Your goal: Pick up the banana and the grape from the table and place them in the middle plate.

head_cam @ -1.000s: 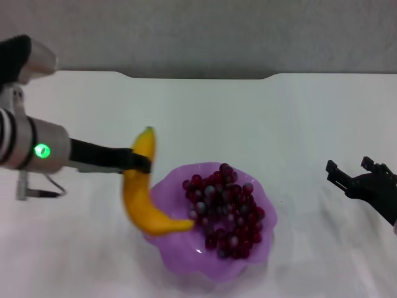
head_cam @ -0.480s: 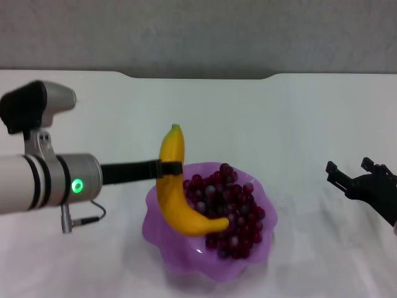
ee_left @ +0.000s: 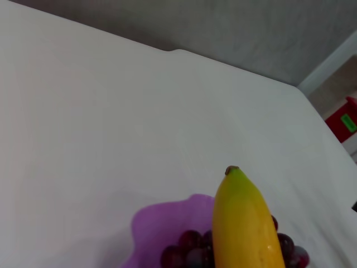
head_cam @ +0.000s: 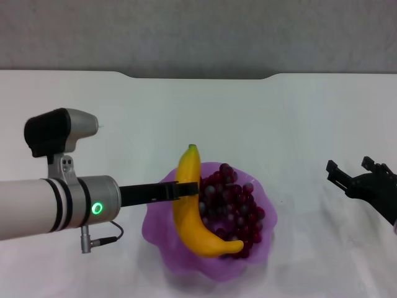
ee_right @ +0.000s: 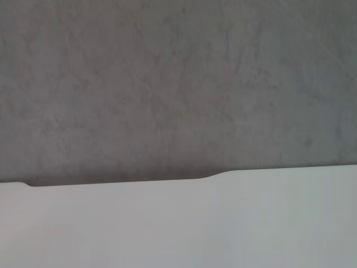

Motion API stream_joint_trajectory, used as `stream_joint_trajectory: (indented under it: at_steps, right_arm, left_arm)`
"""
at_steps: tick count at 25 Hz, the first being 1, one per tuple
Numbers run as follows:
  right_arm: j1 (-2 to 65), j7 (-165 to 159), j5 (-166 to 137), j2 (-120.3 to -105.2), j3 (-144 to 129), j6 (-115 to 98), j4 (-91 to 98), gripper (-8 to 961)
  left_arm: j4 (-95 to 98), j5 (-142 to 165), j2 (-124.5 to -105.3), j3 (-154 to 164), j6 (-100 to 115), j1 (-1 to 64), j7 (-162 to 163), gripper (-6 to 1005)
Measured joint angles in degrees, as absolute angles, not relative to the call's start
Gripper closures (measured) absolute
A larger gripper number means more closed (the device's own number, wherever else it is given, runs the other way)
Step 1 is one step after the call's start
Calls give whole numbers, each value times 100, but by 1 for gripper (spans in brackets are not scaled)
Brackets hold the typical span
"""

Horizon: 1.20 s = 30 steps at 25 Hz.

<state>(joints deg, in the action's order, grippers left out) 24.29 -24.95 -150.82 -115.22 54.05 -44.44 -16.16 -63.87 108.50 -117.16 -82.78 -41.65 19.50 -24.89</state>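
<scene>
Yellow and smooth, with a small green tip, the banana [head_cam: 193, 211] is clamped near its upper part in my left jaws [head_cam: 185, 190] and hangs over the purple scalloped plate [head_cam: 162, 245], its lower end touching the dark red grapes [head_cam: 234, 203] already inside. I think that if I let go now, it could slide on the round grapes and roll over the low rim onto the white desk [head_cam: 260, 118]. My right jaws [head_cam: 355, 171] wait apart, far to the side.

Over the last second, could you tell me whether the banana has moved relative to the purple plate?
Yes. The left gripper has carried the banana rightward, from the middle plate's left rim to over its grape.
</scene>
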Motion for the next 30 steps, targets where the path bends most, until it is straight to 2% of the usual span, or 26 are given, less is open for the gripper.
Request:
stream_joint_trajectory:
  at_steps: [10,16,20,23,25,30]
  right_arm:
    - [2460,-2488,-15082,-11513,5384,-4466,-1658,50]
    - [2460,-2487,-15083,-11513,5373,-4455,-1662,50]
    - [2522,-2363,-15130,-11510,5347,-4433,-1667,50]
    - [2594,-2035,-15136,-11512,5341,-4431,-1775,50]
    - [2607,-1843,-15137,-11516,5341,-4431,-1872,50]
    - [2606,-1673,-15135,-11530,5322,-4429,-1897,50]
  left_arm:
    - [-5887,9801,-11707,-8330,-3975,2005,-3446,427]
    - [-6049,9542,-11684,-8422,-3907,1877,-3991,218]
    - [-6501,9352,-11708,-9090,-3861,1427,-5091,152]
    - [-6540,8430,-11707,-9632,-3793,1038,-6422,102]
    - [-6279,7558,-11711,-9935,-3786,909,-7674,103]
    - [-4786,4891,-11720,-10177,-3960,1130,-11398,106]
